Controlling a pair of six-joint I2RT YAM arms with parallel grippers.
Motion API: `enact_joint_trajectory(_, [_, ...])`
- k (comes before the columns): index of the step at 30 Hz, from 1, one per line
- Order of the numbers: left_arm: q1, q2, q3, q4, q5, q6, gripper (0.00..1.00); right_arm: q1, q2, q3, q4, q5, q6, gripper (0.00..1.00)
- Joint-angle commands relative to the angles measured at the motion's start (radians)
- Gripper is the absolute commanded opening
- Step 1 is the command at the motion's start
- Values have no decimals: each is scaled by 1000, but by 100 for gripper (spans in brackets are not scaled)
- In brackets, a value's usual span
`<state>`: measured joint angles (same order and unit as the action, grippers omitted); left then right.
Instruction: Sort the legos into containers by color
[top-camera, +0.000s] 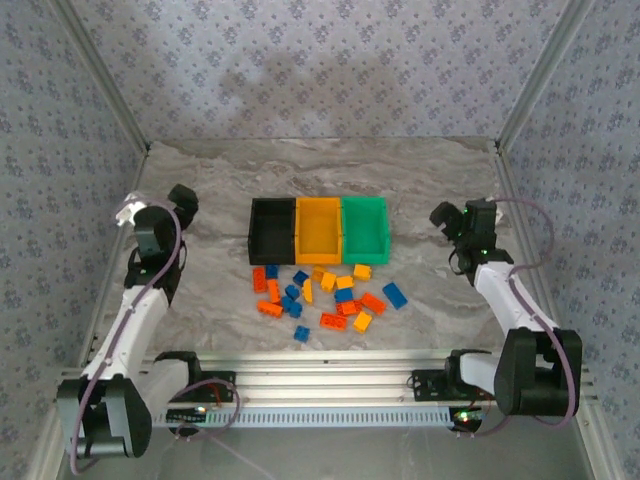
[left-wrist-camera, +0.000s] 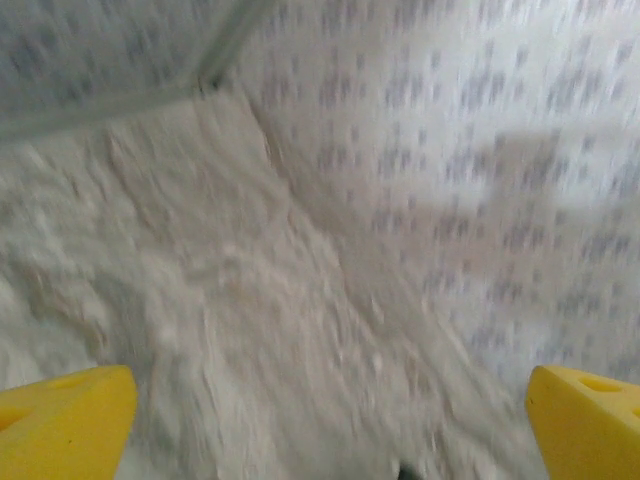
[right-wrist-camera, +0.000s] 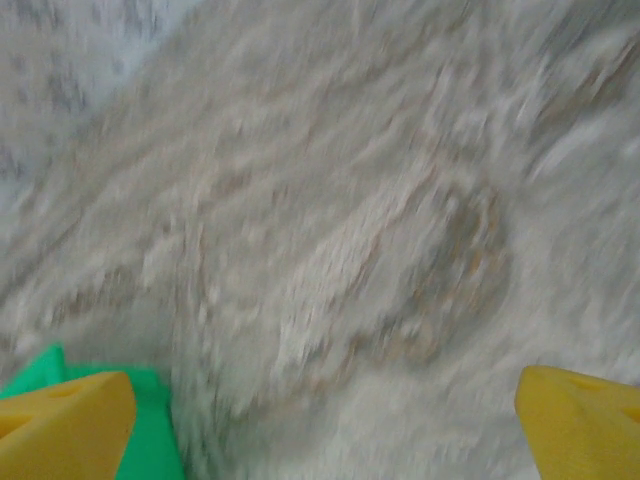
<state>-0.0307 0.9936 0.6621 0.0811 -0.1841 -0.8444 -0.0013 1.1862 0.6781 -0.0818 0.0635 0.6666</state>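
Top view: small blue, yellow-orange and red-orange plastic lego bricks (top-camera: 345, 294) lie scattered on the marbled surface (top-camera: 430, 170). They sit just nearside of the joined black, orange-yellow and green plastic bins (top-camera: 320, 248), between the left pincer (top-camera: 182, 200) and the seemingly nearer right pincer (top-camera: 441, 216).
Left wrist: yellow fingertips (left-wrist-camera: 60, 420) spread wide, empty.
Right wrist: likewise spread and empty, with the green bin (right-wrist-camera: 150, 440) at lower left.

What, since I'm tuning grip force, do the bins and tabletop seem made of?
The bins look like moulded plastic: flat solid colours, thin straight walls. The tabletop looks like marble or marble-print laminate: grey-beige veining, matte surface. Which of the two, the look leaves open.
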Motion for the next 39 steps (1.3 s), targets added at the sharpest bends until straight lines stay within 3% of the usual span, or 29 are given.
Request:
enact_joint_trajectory(1, [-89,19,127,-269,125,17,99,67,-19,32,-187,-81,-4,100])
enact_joint_trajectory(4, [-173,-17,111,-320,111,24,99,156,-15,39,-335,-65,-58,100])
enact_joint_trajectory(8, [-224,-37,116,-416,171,16,99,250,-10,-15,-387,-118,-89,98])
enact_joint_trajectory(13, [-242,-26,100,-443,264,18,99,379,43,-5,-452,-61,-139,98])
enact_joint_trajectory(21, [-259,-32,65,-446,300,7,100,520,173,34,-493,21,-153,95])
enact_joint_trajectory(39, [-282,-31,72,-464,284,19,100,511,276,58,-496,8,-143,42])
